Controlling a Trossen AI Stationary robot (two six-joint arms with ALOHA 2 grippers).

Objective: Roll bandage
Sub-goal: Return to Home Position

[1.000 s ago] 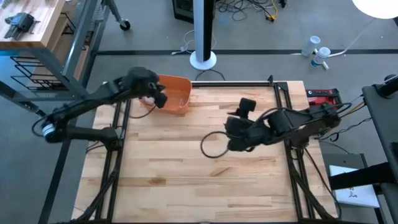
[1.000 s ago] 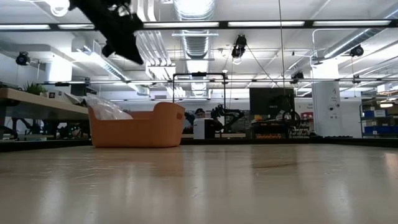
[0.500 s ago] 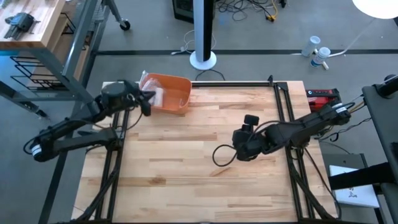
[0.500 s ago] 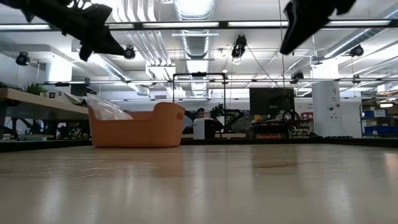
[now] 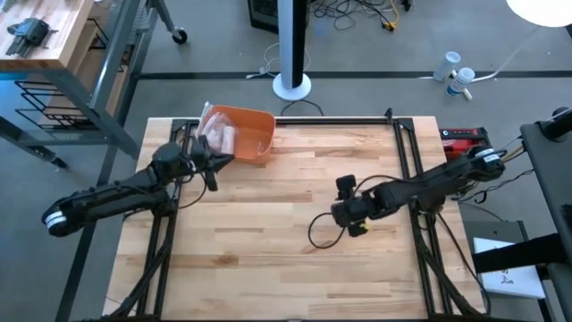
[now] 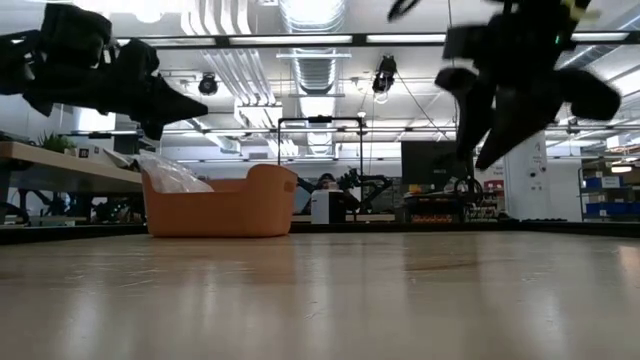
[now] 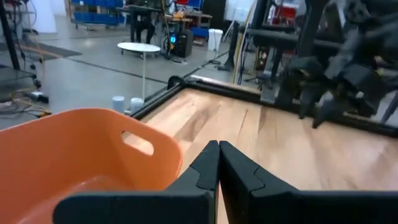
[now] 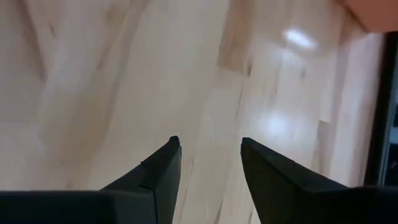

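An orange basket [image 5: 257, 143] [image 6: 225, 208] [image 7: 74, 146] stands at the table's far left. In it lies the bandage [image 5: 219, 136], a pale pinkish bundle in clear wrap [image 6: 170, 172] that sticks up over the basket's left rim. My left gripper [image 5: 213, 166] [image 7: 218, 149] hovers shut just near-left of the basket, with nothing between its fingers. My right gripper [image 5: 344, 216] [image 8: 208, 146] hangs open above the bare wood at mid-table, right of centre, also with nothing between its fingers.
A black cable loop [image 5: 322, 234] hangs from the right arm over the table. Black frame rails [image 5: 407, 143] run along the table's far and right edges. Bare wood [image 5: 268, 268] fills the near half.
My left gripper has drawn back from above the basket toward the near edge and come down; the wrapped bandage now shows uncovered in the basket. My right gripper has moved a little toward the near edge and come down.
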